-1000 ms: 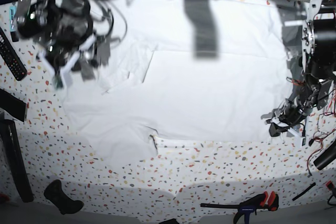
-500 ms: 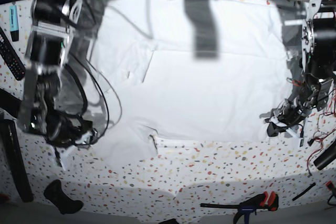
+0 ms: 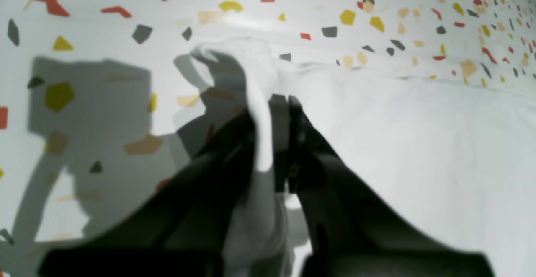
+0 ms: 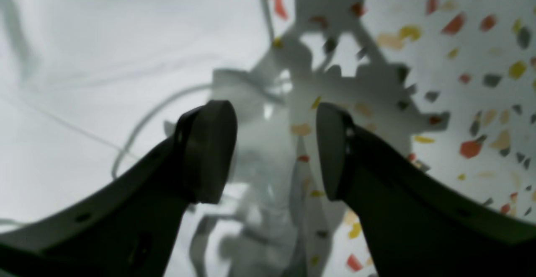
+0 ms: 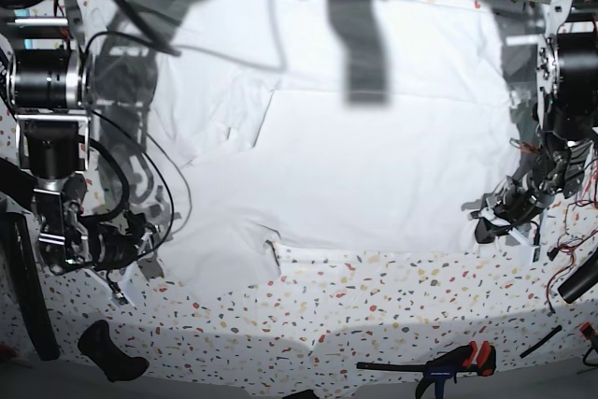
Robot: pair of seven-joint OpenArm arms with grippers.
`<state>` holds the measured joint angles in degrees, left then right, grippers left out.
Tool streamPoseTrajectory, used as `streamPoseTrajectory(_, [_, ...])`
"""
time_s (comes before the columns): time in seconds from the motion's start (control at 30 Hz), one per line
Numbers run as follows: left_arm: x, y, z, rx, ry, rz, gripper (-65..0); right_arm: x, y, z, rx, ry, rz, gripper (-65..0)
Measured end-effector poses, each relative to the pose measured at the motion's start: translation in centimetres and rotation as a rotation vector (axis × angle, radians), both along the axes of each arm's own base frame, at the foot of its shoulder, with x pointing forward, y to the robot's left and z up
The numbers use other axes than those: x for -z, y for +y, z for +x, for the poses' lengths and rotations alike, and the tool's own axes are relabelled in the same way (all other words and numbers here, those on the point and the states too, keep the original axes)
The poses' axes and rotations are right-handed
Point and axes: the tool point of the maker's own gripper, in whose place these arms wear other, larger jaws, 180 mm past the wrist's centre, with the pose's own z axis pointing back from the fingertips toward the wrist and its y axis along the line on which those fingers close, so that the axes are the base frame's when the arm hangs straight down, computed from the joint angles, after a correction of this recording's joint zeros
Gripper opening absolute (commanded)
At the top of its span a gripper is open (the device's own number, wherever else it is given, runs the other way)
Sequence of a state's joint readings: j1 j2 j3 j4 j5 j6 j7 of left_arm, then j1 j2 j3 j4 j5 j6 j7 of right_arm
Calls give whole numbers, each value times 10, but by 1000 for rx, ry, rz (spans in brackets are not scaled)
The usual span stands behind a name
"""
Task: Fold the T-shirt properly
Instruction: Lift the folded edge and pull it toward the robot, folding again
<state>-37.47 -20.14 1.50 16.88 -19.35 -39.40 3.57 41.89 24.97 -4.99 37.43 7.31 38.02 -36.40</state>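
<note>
Left gripper (image 3: 272, 101) pinches T-shirt (image 5: 374, 165) hem; right gripper (image 4: 274, 147), jaws apart beside shirt, likely must grab matching corner.

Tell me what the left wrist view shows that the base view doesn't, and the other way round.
Only the left wrist view shows the pinch up close: the left gripper is shut on a bunched edge of the large plain white cloth T-shirt, with fabric rising between its black fingers.

Only the base view shows the whole shirt spread out, the open right gripper near its lower left corner, and a black and red clamp at the front edge.

Both show the shirt lying on the white speckled terrazzo tabletop.
</note>
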Motion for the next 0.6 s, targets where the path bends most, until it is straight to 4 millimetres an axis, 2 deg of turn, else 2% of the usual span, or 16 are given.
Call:
streamPoseTrajectory(0.07, [0, 0, 0, 0, 0, 0, -650, 6, -4, -2, -6, -20, -14, -314])
streamPoseTrajectory(0.2, [0, 0, 0, 1, 1, 0, -650, 35, 3, -20, 14, -1, 29, -314])
streamPoseTrajectory(0.43, [0, 0, 0, 0, 0, 0, -650, 45, 17, -22, 21, -37, 74, -323])
streamPoseTrajectory(0.5, [0, 0, 0, -1, -3, 0, -650, 47, 17, -24, 19, -23, 71, -397])
streamPoseTrajectory(0.6, [-4, 1, 2, -9, -23, -3, -650, 48, 22, -26, 6, -9, 75, -585])
